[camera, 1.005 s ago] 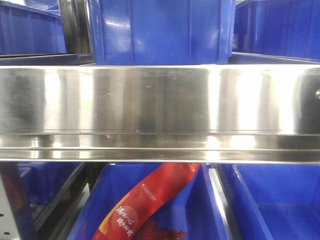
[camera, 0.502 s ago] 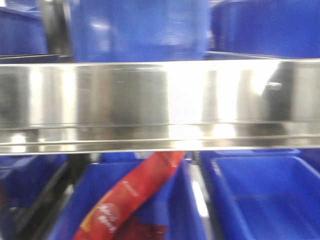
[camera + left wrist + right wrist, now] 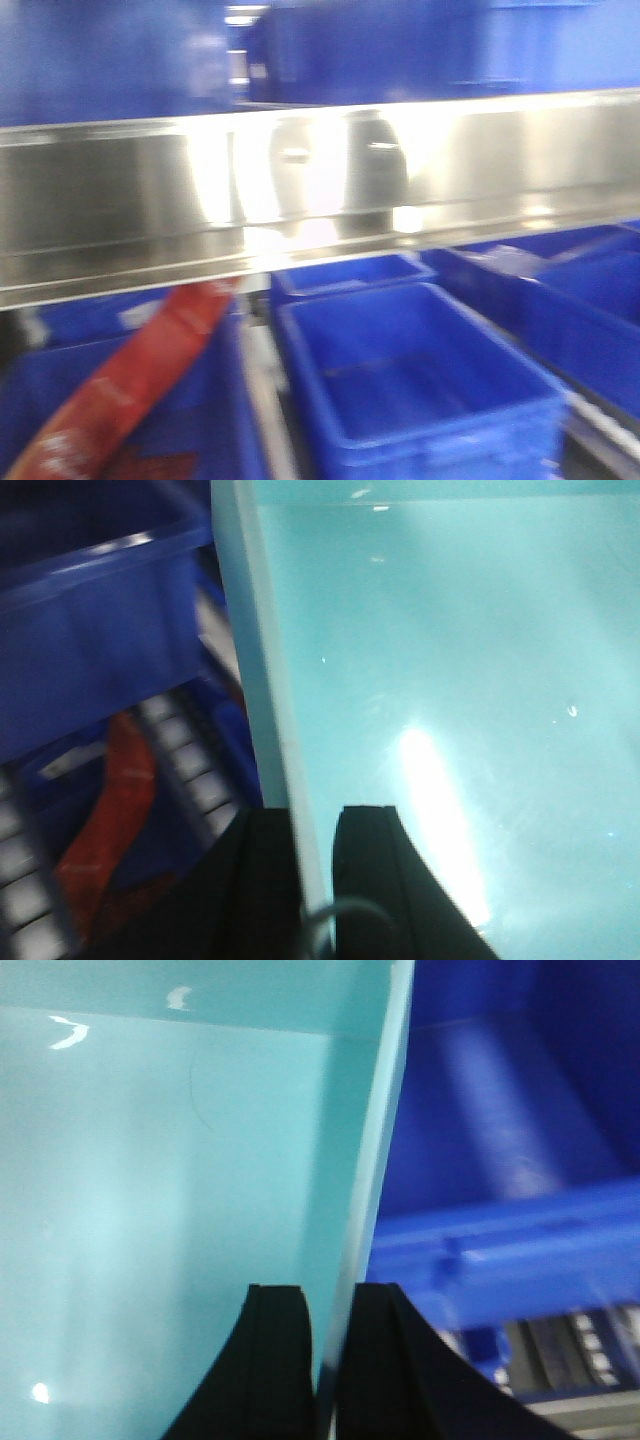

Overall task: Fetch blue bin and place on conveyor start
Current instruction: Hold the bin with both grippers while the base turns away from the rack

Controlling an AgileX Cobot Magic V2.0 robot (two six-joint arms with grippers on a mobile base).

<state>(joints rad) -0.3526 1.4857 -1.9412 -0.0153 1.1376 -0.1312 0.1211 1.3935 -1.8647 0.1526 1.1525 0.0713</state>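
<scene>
The blue bin, a pale turquoise tub, fills the left wrist view [image 3: 460,680] and the right wrist view [image 3: 160,1180]. My left gripper [image 3: 315,825] is shut on its left wall, one black finger outside and one inside. My right gripper [image 3: 330,1305] is shut on its right wall the same way. The bin and both grippers are out of the front view. The conveyor start is not in view.
A shiny steel shelf rail [image 3: 300,190] crosses the front view. Dark blue ribbed bins stand above and below it; one open one [image 3: 410,370] is at lower middle. A red packet [image 3: 130,385] lies in the bin at lower left. Dark blue bins flank the tub [image 3: 100,630] [image 3: 500,1140].
The front view has swung: the shelf rail now tilts, the red packet has slid to the left, and an open dark blue bin has come into the lower middle. The view is blurred by motion.
</scene>
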